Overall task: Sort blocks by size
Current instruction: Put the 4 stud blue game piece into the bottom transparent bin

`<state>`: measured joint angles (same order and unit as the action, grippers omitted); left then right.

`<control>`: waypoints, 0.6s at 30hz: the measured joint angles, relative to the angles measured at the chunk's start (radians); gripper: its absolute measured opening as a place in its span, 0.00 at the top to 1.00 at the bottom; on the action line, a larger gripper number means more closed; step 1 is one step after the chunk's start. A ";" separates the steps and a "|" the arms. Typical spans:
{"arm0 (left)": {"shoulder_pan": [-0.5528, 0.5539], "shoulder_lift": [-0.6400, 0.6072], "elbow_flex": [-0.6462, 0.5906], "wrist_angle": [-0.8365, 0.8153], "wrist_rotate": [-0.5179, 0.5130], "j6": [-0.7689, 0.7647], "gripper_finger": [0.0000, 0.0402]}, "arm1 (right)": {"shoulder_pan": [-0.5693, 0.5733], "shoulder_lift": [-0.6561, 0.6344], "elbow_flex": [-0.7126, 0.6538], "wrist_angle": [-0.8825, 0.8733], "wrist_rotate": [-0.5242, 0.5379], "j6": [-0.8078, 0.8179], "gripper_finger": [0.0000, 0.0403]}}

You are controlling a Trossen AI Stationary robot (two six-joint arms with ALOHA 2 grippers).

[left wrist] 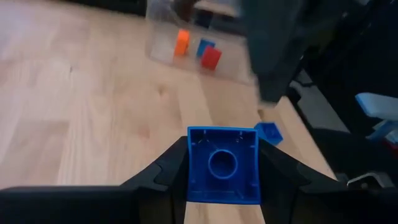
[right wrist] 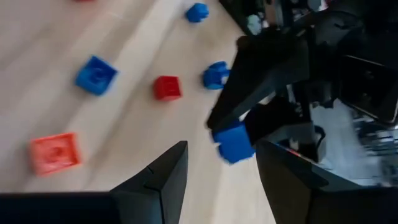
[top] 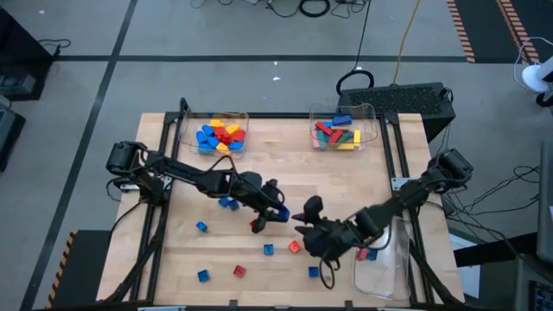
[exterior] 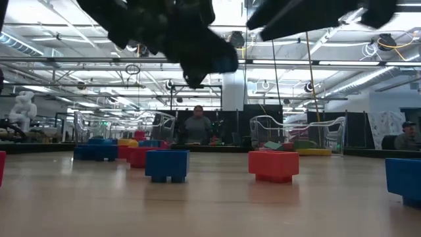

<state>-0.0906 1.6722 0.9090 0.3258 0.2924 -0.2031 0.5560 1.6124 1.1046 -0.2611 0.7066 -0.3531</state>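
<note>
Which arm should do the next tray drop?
Right, after a handover. The left claw already grips a blue block, lifted above the table. The right claw is open and empty near loose blocks.

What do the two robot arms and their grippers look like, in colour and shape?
Both arms are dark, nearly black, built of slim jointed segments with bulkier rounded housings at the joints. The left gripper and the right gripper each have two dark, matte fingers that are broad, angular and wedge-shaped. No markings show on them.
</note>
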 joint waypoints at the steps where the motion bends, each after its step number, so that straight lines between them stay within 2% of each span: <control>1: 0.000 0.000 0.005 0.006 0.002 0.000 0.66 | -0.011 0.000 0.000 0.013 0.000 -0.025 0.57; 18: 0.000 0.000 0.060 0.008 0.051 0.003 0.66 | -0.078 0.001 0.000 0.067 -0.092 -0.236 0.57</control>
<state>-0.0910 1.6722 0.9688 0.3336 0.3439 -0.1998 0.4779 1.6135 1.1046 -0.1944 0.6148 -0.5888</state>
